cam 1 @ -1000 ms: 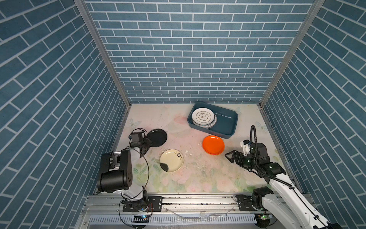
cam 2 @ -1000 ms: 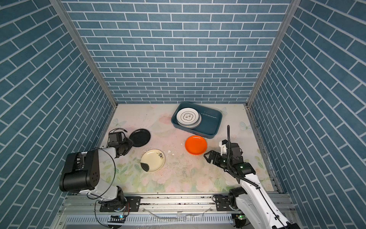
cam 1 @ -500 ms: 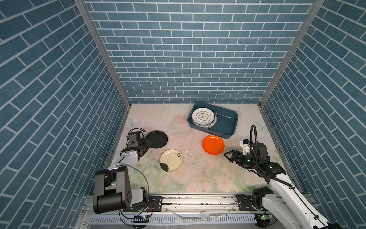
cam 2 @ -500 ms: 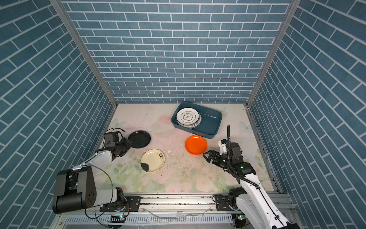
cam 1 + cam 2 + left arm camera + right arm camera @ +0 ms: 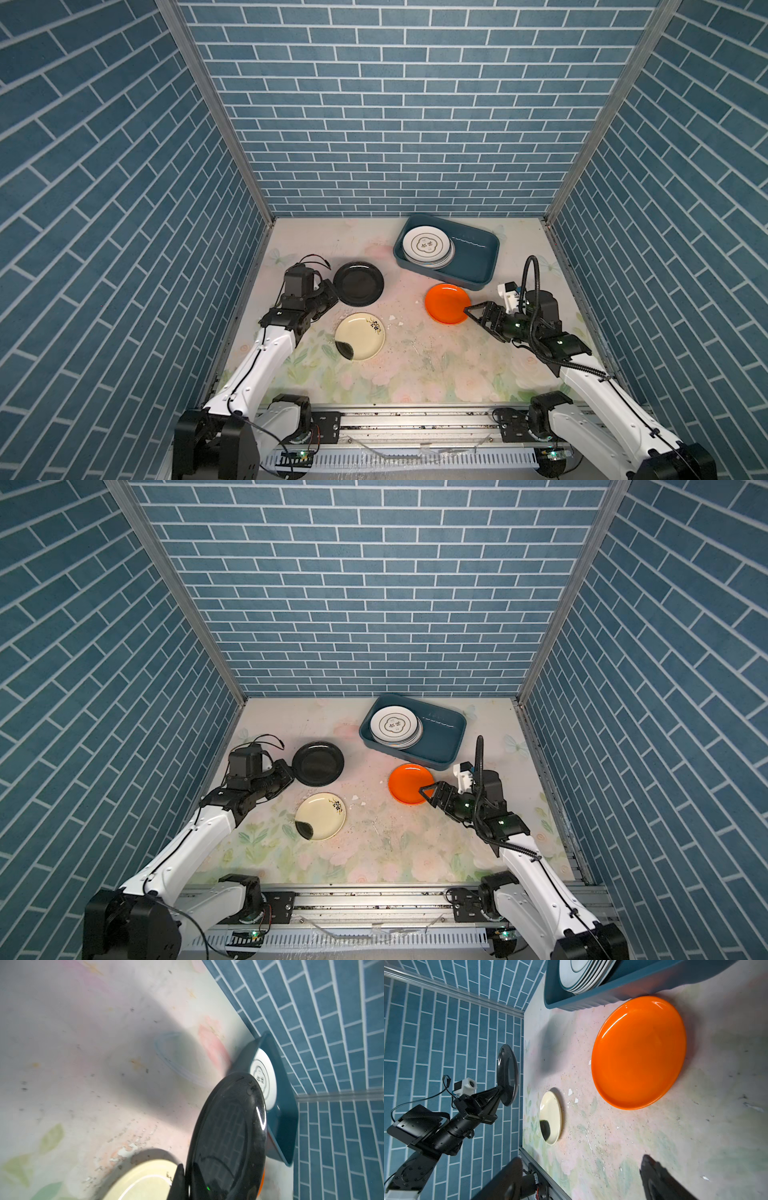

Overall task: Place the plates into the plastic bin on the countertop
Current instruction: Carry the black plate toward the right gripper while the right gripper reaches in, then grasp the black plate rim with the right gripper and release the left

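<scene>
The left end effector [image 5: 331,292] pinches the left rim of the glossy black round plate [image 5: 358,284], raised off the floral worktop [image 5: 415,365]. The right end effector [image 5: 473,312] gapes wide at the shiny orange round plate [image 5: 447,303], which lies beside the dark teal plastic bin [image 5: 494,249]. The plates are likely stiff, slick and breakable: grip the rims.

Bin [image 5: 478,259] at right rear of the countertop [image 5: 415,365]; stack [image 5: 426,247] in its left half. Right plate [image 5: 446,303] on the countertop just before the bin, right gripper [image 5: 472,316] at its right edge. Left plate [image 5: 358,284] raised above the countertop's left rear, left gripper [image 5: 331,291] on its left rim. Front plate [image 5: 360,336] lies on the countertop just before it, left of centre, well apart from the right plate.
</scene>
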